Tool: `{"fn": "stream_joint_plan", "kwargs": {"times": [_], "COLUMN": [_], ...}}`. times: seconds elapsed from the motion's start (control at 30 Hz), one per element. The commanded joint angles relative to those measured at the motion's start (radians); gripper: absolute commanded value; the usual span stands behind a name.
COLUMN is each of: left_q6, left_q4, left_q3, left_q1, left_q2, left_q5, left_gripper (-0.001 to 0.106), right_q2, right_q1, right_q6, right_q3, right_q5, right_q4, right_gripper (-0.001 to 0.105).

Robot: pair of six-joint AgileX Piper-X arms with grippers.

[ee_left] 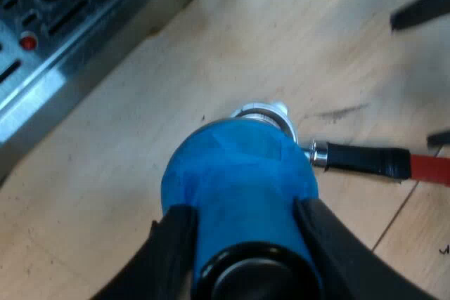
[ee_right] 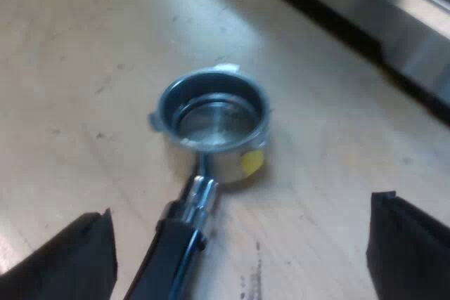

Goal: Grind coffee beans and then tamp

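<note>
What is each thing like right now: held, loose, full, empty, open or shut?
blue tamper: held up, clamped in the left gripper, not in the holder's basket.
metal holder: loose, lying on the wooden table, basket looks empty.
left gripper: shut on the tamper.
right gripper: open, fingers wide apart over the holder's handle.
</note>
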Motion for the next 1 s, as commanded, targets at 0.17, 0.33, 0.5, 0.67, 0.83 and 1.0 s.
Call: {"fn": "stream_joint_plan", "kwargs": {"times": [0.17,0.33,0.5,0.67,0.83,1.0], "left_q6": [-0.012,-0.010,-0.010,-0.010,-0.013,-0.013], "left_q4": [-0.005,-0.005,-0.008,-0.008,-0.008,-0.001], "left_q3": [-0.068,-0.084,-0.089,-0.114,-0.124,-0.124], "left_q1": [-0.024,-0.051,-0.139,-0.171,-0.187,-0.187], "left_q2": [0.092,0.128,0.255,0.329,0.390,0.434], "left_q5": [0.019,0.019,0.019,0.018,-0.018,-0.028], "left_gripper": [0.000,0.000,0.000,0.000,0.000,0.000], "right_q2": [-0.013,-0.013,-0.013,-0.013,-0.013,-0.013], "right_q1": [0.001,0.001,0.001,0.001,0.001,0.001], "right_q6": [-0.011,-0.011,-0.003,-0.003,-0.003,-0.003], "right_q3": [0.005,0.005,0.005,0.005,0.005,0.005], "right_q5": [-0.060,-0.060,-0.060,-0.060,-0.060,-0.060], "right_q4": [-0.012,-0.012,-0.012,-0.012,-0.012,-0.012], "right_gripper": [0.074,0.074,0.074,0.074,0.074,0.074]}}
